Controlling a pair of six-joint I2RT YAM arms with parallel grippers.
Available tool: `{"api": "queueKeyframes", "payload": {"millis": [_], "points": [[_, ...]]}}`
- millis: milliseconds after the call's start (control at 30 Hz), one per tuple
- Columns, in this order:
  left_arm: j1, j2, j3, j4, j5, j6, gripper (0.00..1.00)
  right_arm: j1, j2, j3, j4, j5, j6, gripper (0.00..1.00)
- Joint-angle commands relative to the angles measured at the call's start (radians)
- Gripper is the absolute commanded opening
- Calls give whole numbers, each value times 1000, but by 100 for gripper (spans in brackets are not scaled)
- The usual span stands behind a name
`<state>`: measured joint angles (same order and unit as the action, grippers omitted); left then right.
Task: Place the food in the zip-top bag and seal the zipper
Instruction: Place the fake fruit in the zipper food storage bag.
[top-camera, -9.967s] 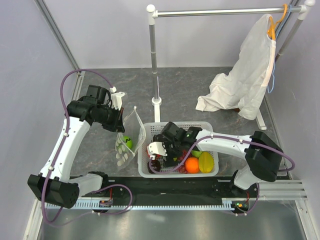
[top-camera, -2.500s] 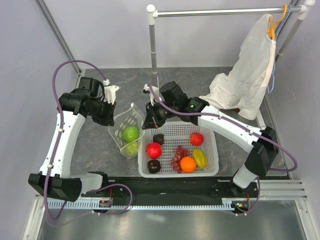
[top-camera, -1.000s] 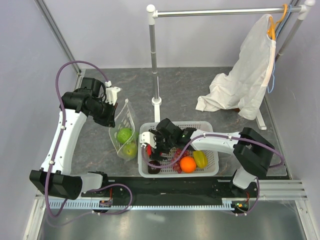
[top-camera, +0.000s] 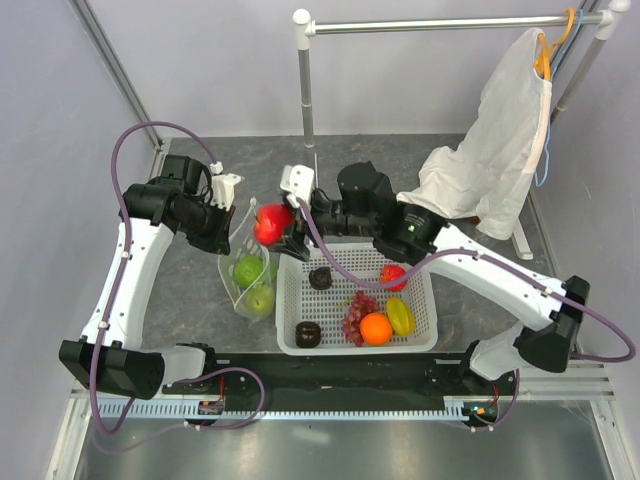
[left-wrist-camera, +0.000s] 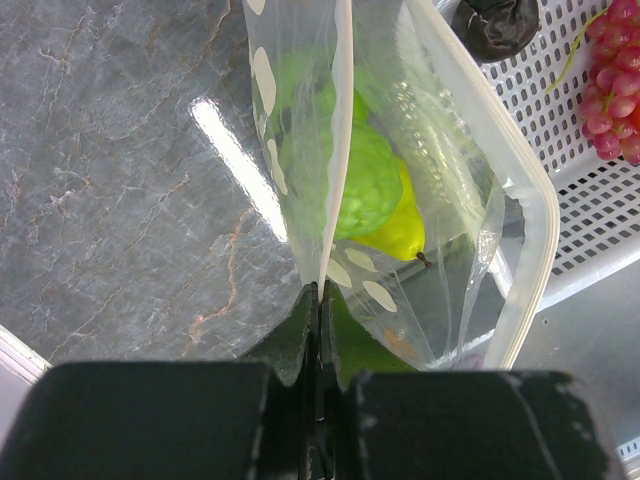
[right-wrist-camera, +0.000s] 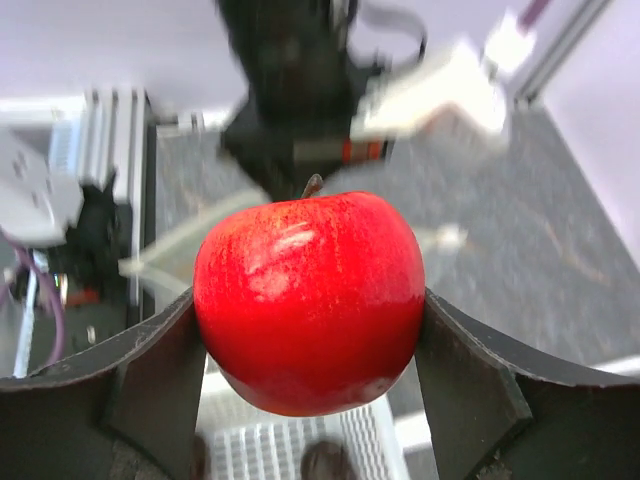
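Red apple (top-camera: 272, 224), clamped in the right gripper (top-camera: 284, 234), hovers at the open mouth of the zip-top bag (top-camera: 246, 290), just right of the rim the left gripper (top-camera: 227, 224) pinches tight.

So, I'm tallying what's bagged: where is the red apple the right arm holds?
Top view, left of centre: the apple is clamped in the right fingers, at the bag's upper edge beside the basket's far-left corner, not yet inside.
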<state>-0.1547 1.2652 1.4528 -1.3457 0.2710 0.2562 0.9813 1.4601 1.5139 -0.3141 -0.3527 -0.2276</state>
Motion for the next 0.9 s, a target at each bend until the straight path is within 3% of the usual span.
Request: {"api": "queueKeyframes", "payload": {"millis": [0, 167, 367, 500, 733, 867], "points": [[-3, -9, 35, -78, 13, 25, 2, 23, 146, 132, 76, -52, 100, 48], [-3, -10, 54, -79, 30, 20, 2, 53, 223, 128, 142, -35, 106, 48], [-3, -4, 81, -87, 60, 17, 2, 54, 259, 3, 236, 1, 143, 47], [-3, -6, 81, -92, 66, 23, 2, 54, 276, 3, 187, 38, 149, 48], [-3, -6, 77, -87, 66, 23, 2, 53, 235, 15, 86, 196, 162, 95], [-3, -1, 72, -86, 62, 21, 2, 48, 148, 51, 34, 221, 160, 98]]}}
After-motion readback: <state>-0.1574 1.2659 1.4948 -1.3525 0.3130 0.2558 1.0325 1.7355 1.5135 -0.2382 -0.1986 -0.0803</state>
